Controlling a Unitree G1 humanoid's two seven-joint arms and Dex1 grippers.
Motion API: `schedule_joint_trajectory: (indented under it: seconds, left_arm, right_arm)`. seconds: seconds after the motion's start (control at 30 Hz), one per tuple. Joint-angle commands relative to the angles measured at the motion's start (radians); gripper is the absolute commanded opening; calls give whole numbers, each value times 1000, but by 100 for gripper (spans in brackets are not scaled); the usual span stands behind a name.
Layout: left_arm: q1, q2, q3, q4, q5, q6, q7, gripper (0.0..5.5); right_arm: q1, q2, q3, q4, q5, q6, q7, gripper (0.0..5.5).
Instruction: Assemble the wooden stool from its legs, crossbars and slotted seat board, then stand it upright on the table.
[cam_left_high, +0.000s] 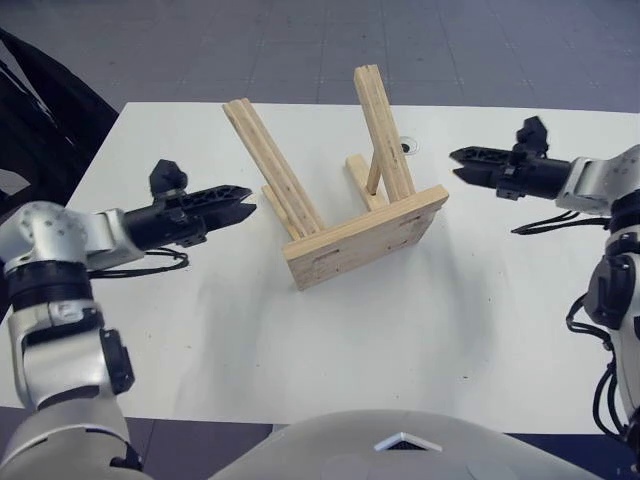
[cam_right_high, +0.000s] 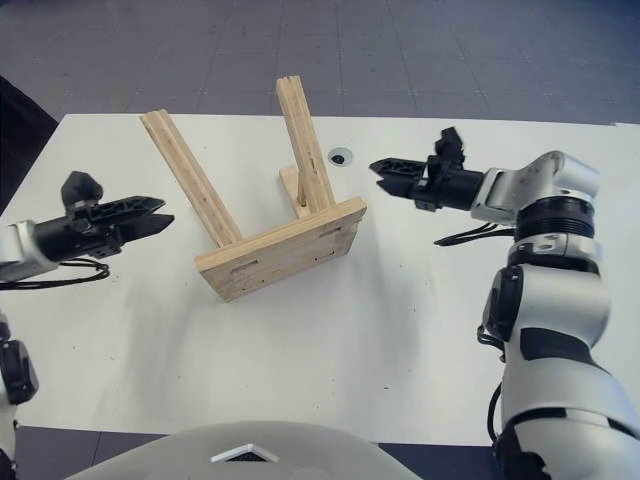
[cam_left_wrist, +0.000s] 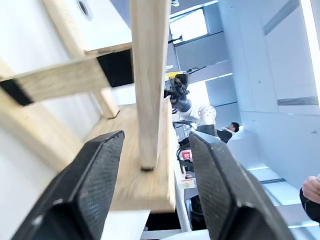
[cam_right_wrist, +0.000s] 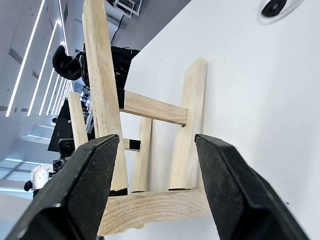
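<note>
Wooden stool (cam_left_high: 365, 235) lies tipped between left gripper (cam_left_high: 248, 200) and right gripper (cam_left_high: 455, 165), jaws parted, empty; grabbing one leg (cam_left_high: 385, 130) unevenly could likely pop joints.

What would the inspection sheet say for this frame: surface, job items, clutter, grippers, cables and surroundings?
Surface: white table, flat.
Job's things: wooden stool assembled but on its side, seat board on edge, legs pointing away from the robot; not upright.
Clutter: one small round fitting in the table behind the stool.
Grippers: left gripper and right gripper open, either side of the stool, not touching it.
Cables: black cable loops at both wrists, off the stool.
Surroundings: grey tiled floor.
</note>
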Motion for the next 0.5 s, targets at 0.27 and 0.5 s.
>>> schedule_joint_trajectory:
  seconds: [0.27, 0.5]
  left_arm:
    - [627, -117, -155, -542, 541, -1219, 0, 373]
    - [569, -161, -182, -548, 554, -1385, 24, 483]
  right_arm:
    - [336, -75, 260, -284, -301, -783, 295, 408]
    - [292, -76, 325, -257, -382, -949, 441, 431]
